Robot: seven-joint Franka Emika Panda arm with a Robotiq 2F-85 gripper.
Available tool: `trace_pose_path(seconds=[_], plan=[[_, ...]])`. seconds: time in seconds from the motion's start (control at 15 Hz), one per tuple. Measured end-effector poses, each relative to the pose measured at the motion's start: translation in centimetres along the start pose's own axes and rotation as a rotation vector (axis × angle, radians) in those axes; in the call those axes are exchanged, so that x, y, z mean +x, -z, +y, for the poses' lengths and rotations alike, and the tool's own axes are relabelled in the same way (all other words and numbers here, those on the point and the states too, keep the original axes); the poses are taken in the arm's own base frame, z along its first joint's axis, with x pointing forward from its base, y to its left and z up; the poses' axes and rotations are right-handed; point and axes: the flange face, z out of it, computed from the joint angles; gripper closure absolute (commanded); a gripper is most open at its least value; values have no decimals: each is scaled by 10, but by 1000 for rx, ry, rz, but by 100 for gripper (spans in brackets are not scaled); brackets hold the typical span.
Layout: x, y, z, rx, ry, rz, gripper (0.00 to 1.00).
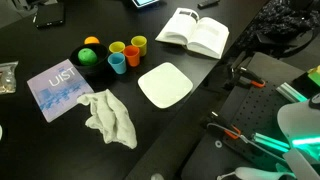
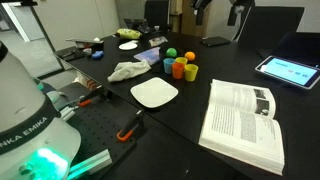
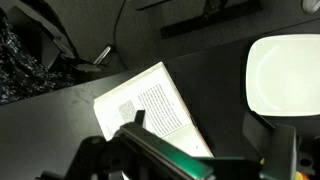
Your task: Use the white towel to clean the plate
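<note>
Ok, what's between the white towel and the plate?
Nothing. In both exterior views only a bare strip of black table lies between the towel and the plate.

Wrinkled cloth white towel (image 1: 111, 117), smooth glossy plate (image 1: 165, 84), matt black table (image 1: 200, 120).

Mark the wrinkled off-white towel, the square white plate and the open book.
wrinkled off-white towel (image 1: 111, 117), an exterior view, middle folds.
square white plate (image 1: 165, 84), an exterior view, bare centre.
open book (image 3: 150, 105), wrist view, printed page.

One plate (image 1: 164, 84), one towel (image 1: 111, 117) — four cups (image 1: 116, 62), one book (image 1: 195, 32).
</note>
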Motion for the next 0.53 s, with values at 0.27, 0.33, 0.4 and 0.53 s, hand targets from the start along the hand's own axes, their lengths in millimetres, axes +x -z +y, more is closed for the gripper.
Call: trace_pose_path(seconds=[0.27, 0.33, 0.4, 0.53], plan=[[1, 4, 1, 0, -2, 10, 0], [1, 4, 1, 0, -2, 10, 0], [1, 5, 1, 0, -2, 10, 0], [1, 4, 1, 0, -2, 10, 0]])
